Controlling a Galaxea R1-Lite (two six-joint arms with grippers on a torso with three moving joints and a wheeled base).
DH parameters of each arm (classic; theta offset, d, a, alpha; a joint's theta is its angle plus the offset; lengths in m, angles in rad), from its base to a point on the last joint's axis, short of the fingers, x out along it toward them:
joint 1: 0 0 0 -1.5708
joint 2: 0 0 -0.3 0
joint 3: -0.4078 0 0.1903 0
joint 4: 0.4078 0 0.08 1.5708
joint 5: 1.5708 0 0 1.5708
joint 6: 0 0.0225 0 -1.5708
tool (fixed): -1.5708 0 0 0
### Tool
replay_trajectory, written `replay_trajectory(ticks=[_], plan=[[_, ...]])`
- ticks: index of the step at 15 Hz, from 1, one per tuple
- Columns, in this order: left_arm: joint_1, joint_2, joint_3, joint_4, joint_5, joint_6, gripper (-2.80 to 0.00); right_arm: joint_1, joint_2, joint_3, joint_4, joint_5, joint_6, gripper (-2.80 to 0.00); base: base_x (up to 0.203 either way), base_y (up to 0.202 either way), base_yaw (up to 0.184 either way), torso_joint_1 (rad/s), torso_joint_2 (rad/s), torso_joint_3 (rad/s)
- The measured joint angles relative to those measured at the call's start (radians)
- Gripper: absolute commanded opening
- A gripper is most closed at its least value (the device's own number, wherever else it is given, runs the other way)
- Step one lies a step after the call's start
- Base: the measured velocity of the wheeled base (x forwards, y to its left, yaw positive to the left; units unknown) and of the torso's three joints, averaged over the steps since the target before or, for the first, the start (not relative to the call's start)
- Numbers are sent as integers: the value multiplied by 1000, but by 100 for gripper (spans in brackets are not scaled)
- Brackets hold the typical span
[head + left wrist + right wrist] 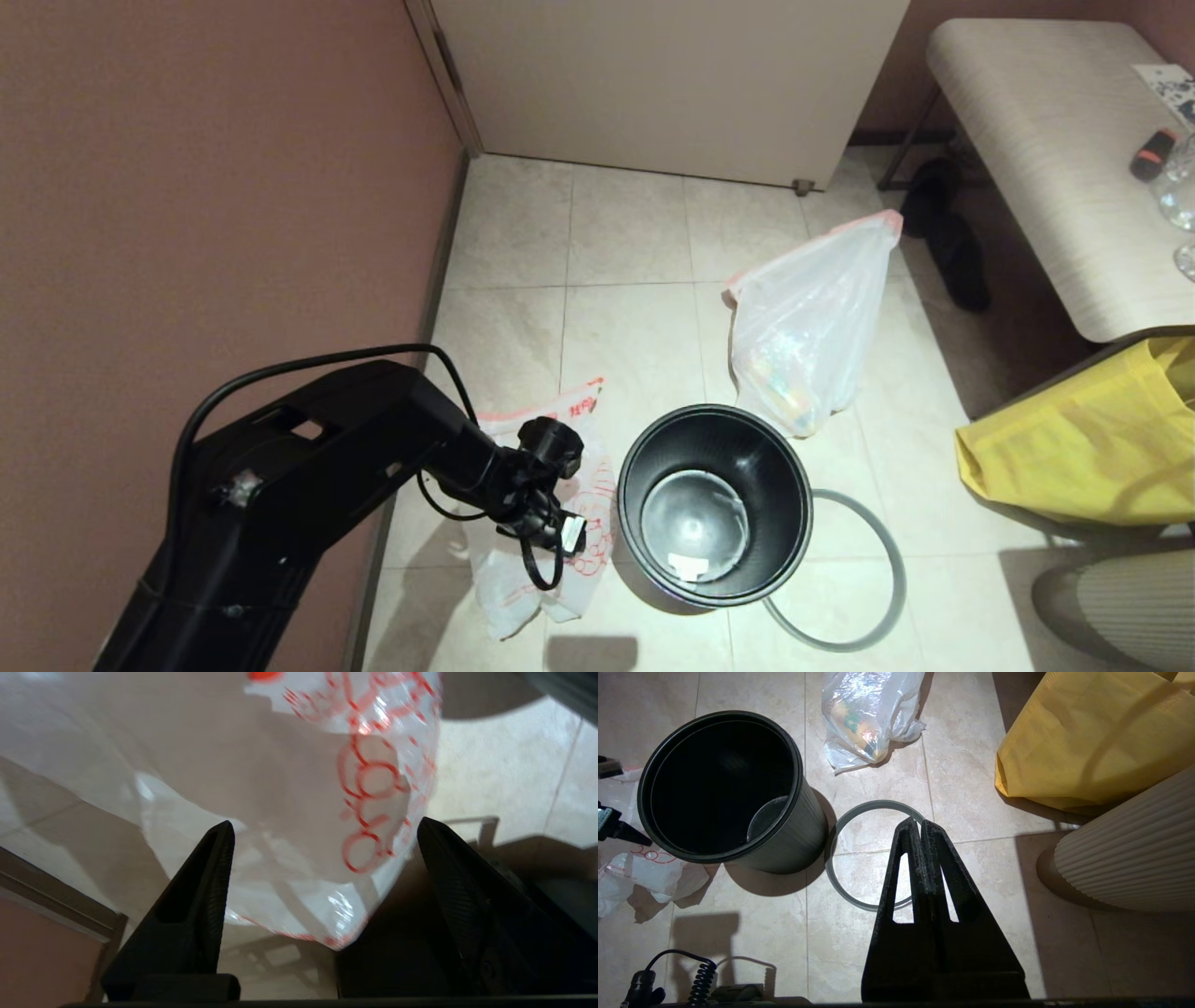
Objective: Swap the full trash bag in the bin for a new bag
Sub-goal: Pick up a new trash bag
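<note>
The black bin (747, 448) stands upright on the tiled floor with no liner in it, and its grey hoop (887, 560) lies flat beside it. Behind the bin slumps the full trash bag (812, 327), with colourful rubbish showing through. The new bag (597, 504), with red print, lies crumpled on the floor left of the bin. My left gripper (324, 822) is open just over the new bag (303, 788), whose red edge lies between the fingers without being clamped. My right gripper (920, 821) is shut and empty, held above the hoop (836, 877) beside the bin (794, 844); it is out of the head view.
A yellow bag (1083, 439) and a ribbed beige object (1120, 607) stand to the right. A bench (1055, 140) with small items fills the far right, with dark shoes (952, 243) under it. A pink wall (187, 187) closes the left side.
</note>
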Motion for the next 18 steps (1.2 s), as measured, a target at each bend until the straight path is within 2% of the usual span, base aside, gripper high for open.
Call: replay_trajectory(ticks=[3, 12, 13, 18], plan=[[-26, 3, 0, 108, -2, -5, 0, 0, 0, 0, 0, 0, 0, -280, 0, 0, 0, 0, 0, 0], [-28, 86, -50, 106, 6, 12, 0, 0, 0, 0, 0, 0, 0, -280, 0, 0, 0, 0, 0, 0], [-28, 89, -51, 124, 7, 29, -280, 0, 0, 0, 0, 0, 0, -280, 0, 0, 0, 0, 0, 0], [-18, 96, -70, 211, 6, 58, -280, 0, 0, 0, 0, 0, 0, -280, 0, 0, 0, 0, 0, 0]])
